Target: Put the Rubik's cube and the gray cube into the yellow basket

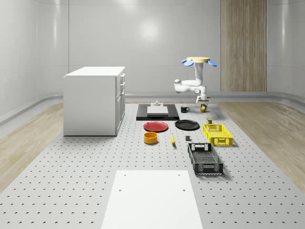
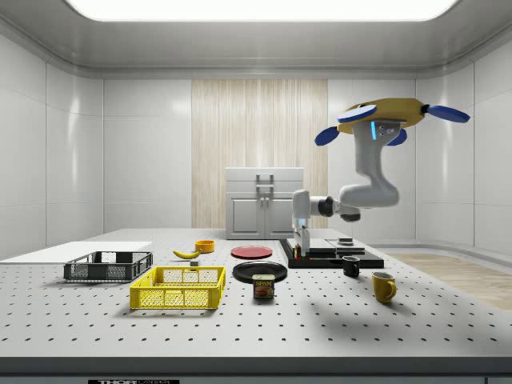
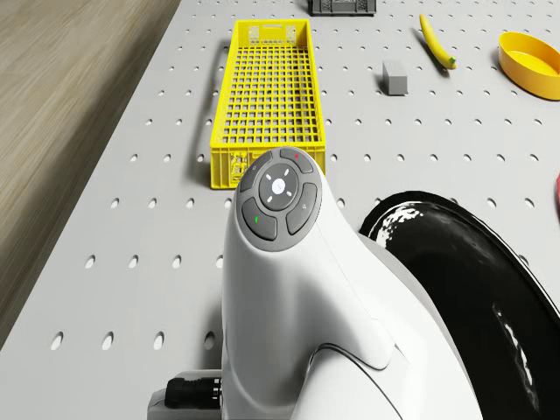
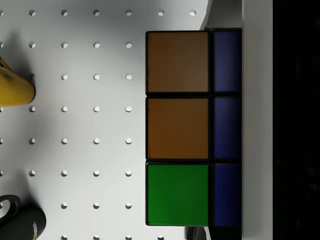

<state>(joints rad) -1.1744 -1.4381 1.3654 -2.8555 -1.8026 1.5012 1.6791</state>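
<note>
Rubik's cube (image 4: 177, 127): In the wrist view you see it very close under the gripper. Its upper face shows two orange squares and one green, and one side face is blue. In the side view it is a small coloured spot at the gripper's tip, low over the table (image 1: 71, 191) and just beside the black mat (image 2: 332, 258).
Gripper (image 2: 299, 250): It points straight down at the far end of the table, near the yellow mug (image 4: 12, 87) and the black mug (image 4: 25, 222).
Gripper opening: You cannot tell how wide it is, or whether it is clamping the cube.
Gray cube (image 3: 395, 77): It lies on the table between the banana (image 3: 436, 41) and the yellow basket (image 3: 267, 168), apart from both.
Yellow basket: It is empty and stands beside the black plate (image 3: 472, 262), well apart from the gripper.
Drone (image 2: 384, 116): It hovers high over the far end of the table, with the arm bent down from it.
</note>
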